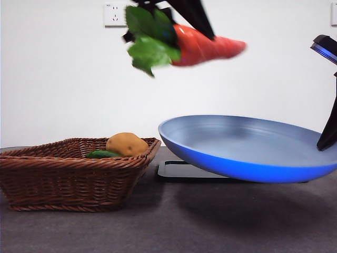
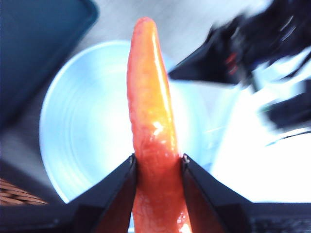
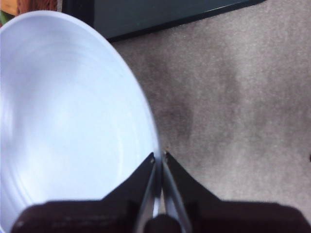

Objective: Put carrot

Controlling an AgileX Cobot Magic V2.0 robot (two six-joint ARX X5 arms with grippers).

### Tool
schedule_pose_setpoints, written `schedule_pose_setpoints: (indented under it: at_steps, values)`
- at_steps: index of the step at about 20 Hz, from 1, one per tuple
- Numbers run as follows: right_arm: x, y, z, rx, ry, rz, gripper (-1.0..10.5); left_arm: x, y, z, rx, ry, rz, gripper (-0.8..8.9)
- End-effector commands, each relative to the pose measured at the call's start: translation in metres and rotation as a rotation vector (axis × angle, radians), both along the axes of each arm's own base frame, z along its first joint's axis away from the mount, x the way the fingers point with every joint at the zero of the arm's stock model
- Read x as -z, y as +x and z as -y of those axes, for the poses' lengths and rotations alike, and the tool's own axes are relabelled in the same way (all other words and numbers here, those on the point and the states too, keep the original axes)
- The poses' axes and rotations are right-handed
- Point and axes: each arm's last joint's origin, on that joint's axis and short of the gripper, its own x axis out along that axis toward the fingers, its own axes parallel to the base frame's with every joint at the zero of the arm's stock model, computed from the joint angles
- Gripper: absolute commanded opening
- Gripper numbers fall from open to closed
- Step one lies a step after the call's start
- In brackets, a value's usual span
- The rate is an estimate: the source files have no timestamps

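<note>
Left pincer point(image 2: 158, 162) is closed on the carrot point(image 2: 150, 111), its two black jaws pressing the vegetable's sides near the thick end. In the front view the carrot point(image 1: 208, 47) hangs high in the air, roughly level, with its dark green leaves point(image 1: 150, 39) pointing left and its tapered tip pointing right. It is held above the left part of a blue pan point(image 1: 247, 145), well clear of it. The left wrist view shows the carrot's body over the pan's pale inside point(image 2: 87, 121).

Right pincer point(image 3: 159, 162) grips the pan's rim, its jaws nearly together with the thin edge between them. In the front view this pincer point(image 1: 329, 134) shows as a dark tip at the pan's right edge. The pan is tilted, its right side raised off the grey desk point(image 1: 210, 221).

A brown wicker basket point(image 1: 68, 179) stands on the desk to the left of the pan. Inside it lie a yellow-orange potato point(image 1: 126, 143) and a small green vegetable point(image 1: 102, 154), touching each other. A flat black tray point(image 1: 176, 169) lies beneath the pan's left side, just beside the basket.
</note>
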Motion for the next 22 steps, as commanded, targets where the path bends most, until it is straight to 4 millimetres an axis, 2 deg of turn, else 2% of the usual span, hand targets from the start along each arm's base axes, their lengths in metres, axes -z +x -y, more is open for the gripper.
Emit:
schedule_pose_setpoints:
  at_steps: [1,5,8,10,12,14,17,20,22]
  values:
    - [-0.005,0.003,-0.001,-0.008,0.007,0.026,0.0,0.013,-0.014,0.030,0.022,0.139,0.152,0.86]
    - [-0.005,0.003,-0.001,-0.008,0.007,0.024,0.0,0.045,-0.016,0.064,0.065,0.179,0.160,0.86]
    - [-0.005,0.003,-0.001,-0.008,0.008,0.023,0.0,0.070,-0.013,0.074,0.077,0.237,0.120,0.86]
    - [-0.005,0.003,-0.001,-0.007,0.009,0.022,0.0,0.078,-0.011,0.076,0.073,0.258,0.109,0.88]
    - [-0.005,0.003,-0.001,-0.008,0.011,0.022,0.0,0.080,-0.011,0.077,0.058,0.261,0.096,1.28]
    - [-0.005,0.003,-0.001,-0.007,0.011,0.021,0.0,0.079,-0.012,0.078,0.053,0.259,0.091,2.40]
    - [-0.004,0.003,-0.001,-0.004,0.007,0.019,0.0,0.078,-0.015,0.074,0.047,0.281,0.068,2.59]
    - [0.000,0.002,0.000,0.008,-0.014,-0.030,0.0,0.060,-0.022,0.062,0.045,0.287,0.064,2.59]
    - [0.001,0.007,0.002,0.033,-0.059,-0.094,0.0,0.038,-0.030,0.050,0.039,0.261,0.083,2.59]
